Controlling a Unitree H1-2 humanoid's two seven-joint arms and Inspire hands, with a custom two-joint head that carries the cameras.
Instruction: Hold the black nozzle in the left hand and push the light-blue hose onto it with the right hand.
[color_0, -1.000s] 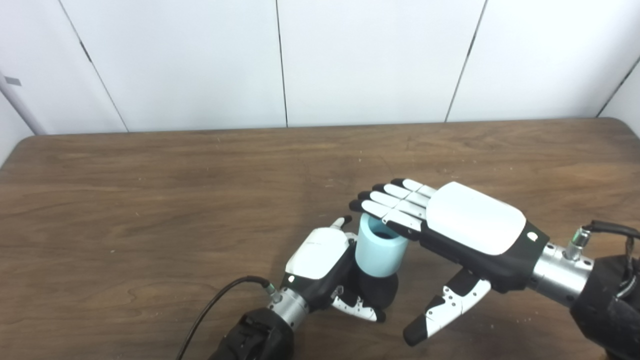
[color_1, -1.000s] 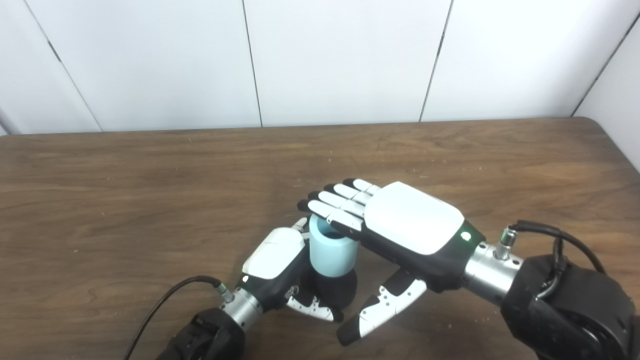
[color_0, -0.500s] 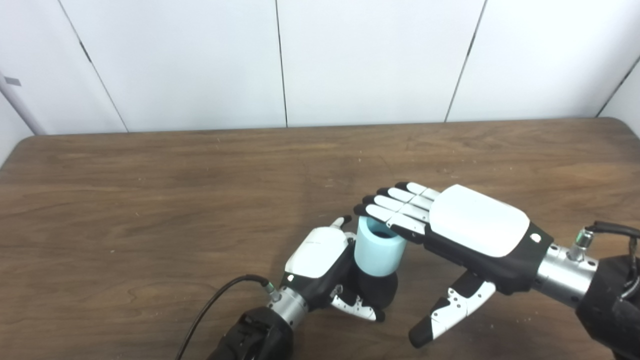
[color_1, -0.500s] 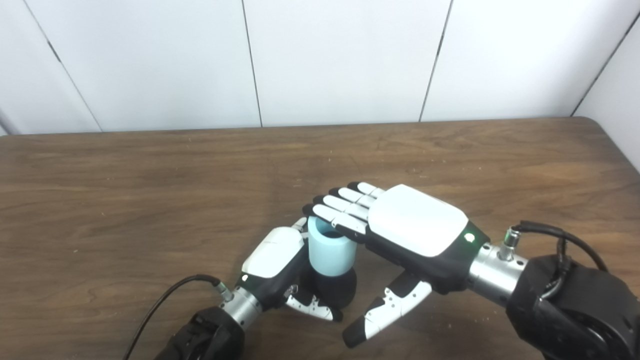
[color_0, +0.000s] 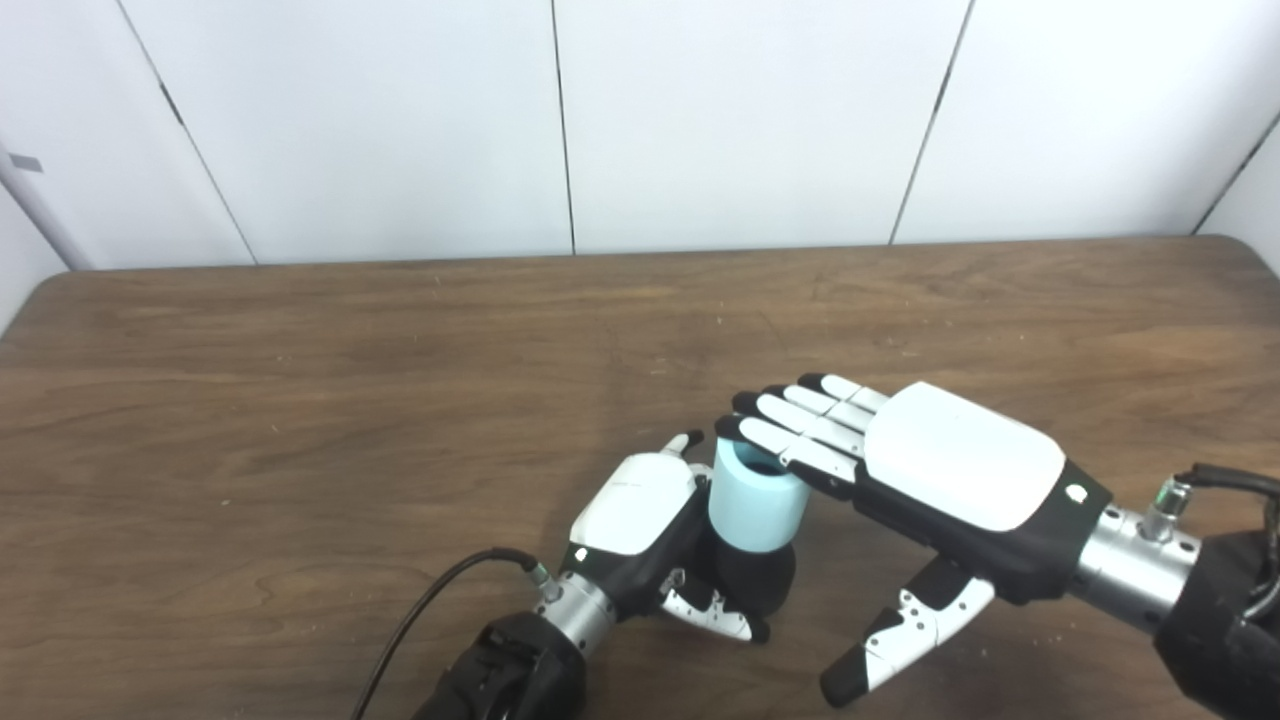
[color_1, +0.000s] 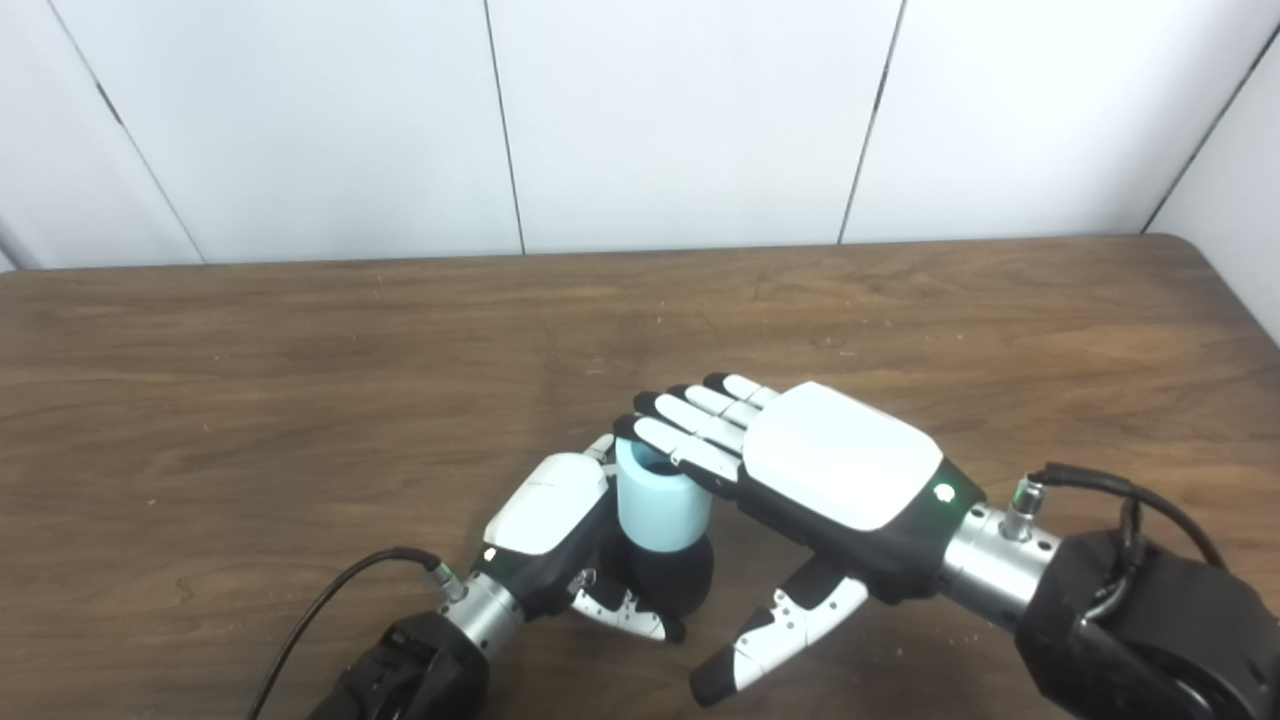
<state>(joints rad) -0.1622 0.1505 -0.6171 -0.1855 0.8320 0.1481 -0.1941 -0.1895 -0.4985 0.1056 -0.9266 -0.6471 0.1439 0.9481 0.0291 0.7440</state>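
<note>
The black nozzle stands upright near the table's front edge, and my left hand is shut on it, thumb wrapped across its front. The light-blue hose, a short open-topped tube, sits on top of the nozzle. My right hand is open, palm down, with its fingers stretched flat over the hose's right rim; whether they touch it I cannot tell. Its thumb hangs down to the right, away from the hose. Most of the nozzle is hidden by the hose and my left hand.
The wooden table reaches to a white panelled wall at the back. A black cable runs from my left wrist toward the front edge. Another cable loops at my right wrist.
My right hand has drawn back to the right and dropped slightly, so its fingers cover less of the hose's top. The hose sits as high as before. My left hand has not moved.
</note>
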